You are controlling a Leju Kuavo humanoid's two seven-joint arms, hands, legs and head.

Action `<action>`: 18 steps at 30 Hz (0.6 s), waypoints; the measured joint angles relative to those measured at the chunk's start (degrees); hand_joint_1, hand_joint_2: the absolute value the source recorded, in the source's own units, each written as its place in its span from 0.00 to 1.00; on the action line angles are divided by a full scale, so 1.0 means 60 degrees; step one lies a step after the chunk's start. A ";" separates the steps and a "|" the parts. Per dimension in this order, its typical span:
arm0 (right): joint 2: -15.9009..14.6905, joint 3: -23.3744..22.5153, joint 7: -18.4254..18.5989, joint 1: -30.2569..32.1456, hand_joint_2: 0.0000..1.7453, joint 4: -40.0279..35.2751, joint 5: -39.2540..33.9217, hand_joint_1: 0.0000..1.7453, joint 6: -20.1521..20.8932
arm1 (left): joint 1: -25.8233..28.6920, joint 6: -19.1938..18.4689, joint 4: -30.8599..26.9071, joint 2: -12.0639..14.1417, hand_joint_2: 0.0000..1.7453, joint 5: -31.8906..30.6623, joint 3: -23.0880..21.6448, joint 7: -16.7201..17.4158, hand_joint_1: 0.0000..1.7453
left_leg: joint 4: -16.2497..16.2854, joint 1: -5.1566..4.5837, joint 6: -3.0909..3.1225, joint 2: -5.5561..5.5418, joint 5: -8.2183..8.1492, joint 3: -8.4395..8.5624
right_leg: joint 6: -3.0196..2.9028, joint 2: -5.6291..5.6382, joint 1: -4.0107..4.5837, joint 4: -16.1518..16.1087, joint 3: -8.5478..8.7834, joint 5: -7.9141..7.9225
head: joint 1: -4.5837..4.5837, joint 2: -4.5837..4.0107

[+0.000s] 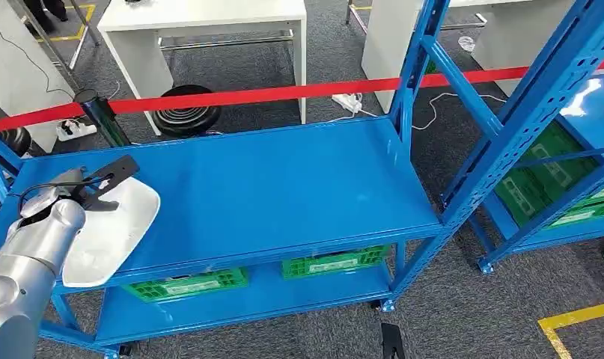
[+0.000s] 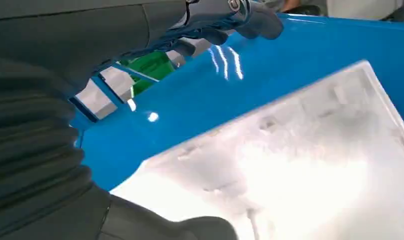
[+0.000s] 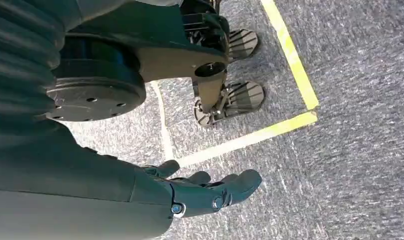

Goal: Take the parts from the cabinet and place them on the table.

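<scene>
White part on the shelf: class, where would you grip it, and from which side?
Grip the white part at its near edge, which overhangs the blue shelf front, coming from the robot's side. The flat panel offers only thin edges; the left hand already hovers above its far-left corner.

Part (image 1: 108, 232) on the table (image 1: 284, 194) at its left end, overhanging the front edge, left hand (image 1: 81, 187) above it. Crates (image 1: 336, 263) on the shelf beneath. Cabinet (image 1: 538, 127) to the right. Barrier tape (image 1: 284, 94) behind the table.

Bright overhead light; glare washes out the blurred white part (image 2: 310, 170).
</scene>
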 joint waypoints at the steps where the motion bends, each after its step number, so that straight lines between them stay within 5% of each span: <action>1: 0.0000 0.0000 0.0000 -0.0002 1.00 0.0000 0.0015 0.00 -0.0018 | 0.0000 -0.0033 0.0000 -0.0015 1.00 0.0029 0.0000 -0.0022 0.00 | 0.0000 0.0000 0.0000 0.0000 0.0000 -0.0001 | 0.0000 0.0000 0.0000 0.0000 0.0000 0.0000 | 0.0000 0.0000; 18: 0.0000 0.0000 -0.0033 -0.0113 1.00 0.0000 -0.0039 0.00 -0.0102 | -0.0007 -0.0605 0.0000 -0.0208 1.00 0.0077 0.0211 0.0084 0.00 | 0.0000 0.0000 0.0000 0.0001 0.0000 0.0001 | 0.0000 0.0001 0.0000 0.0000 -0.0002 0.0000 | 0.0000 0.0000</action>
